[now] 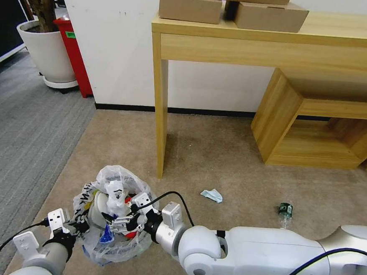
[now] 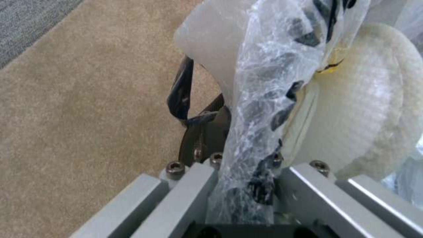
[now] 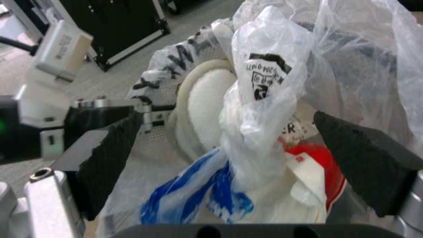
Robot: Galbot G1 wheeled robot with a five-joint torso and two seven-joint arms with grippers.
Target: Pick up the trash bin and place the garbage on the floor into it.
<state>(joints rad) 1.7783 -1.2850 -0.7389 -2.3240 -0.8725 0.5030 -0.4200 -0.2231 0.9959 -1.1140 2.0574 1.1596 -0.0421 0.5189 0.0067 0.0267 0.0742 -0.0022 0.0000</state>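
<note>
Left gripper [image 1: 73,226] pinching the trash bin [image 1: 111,216] rim at its 9 o'clock | right gripper [image 1: 117,221] hanging wide open over the bin's mouth, holding nothing, forearm lying low from 3 o'clock | bin's base hidden under bag | bottle [image 1: 286,211], crumpled paper [image 1: 211,195] lying on carpet at 3 o'clock.

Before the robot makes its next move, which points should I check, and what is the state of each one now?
1. Left gripper holds the trash bin by its rim and liner: ok, shut on it.
2. Right gripper free of load: ok, fingers open, above the bin's opening.
3. Bin has room: not ok, white slipper and red paper cup reach the top.
4. Floor litter collected: not ok, crumpled paper and green-labelled bottle lie on the carpet.
5. Bin lifted off the floor: cannot tell.
</note>
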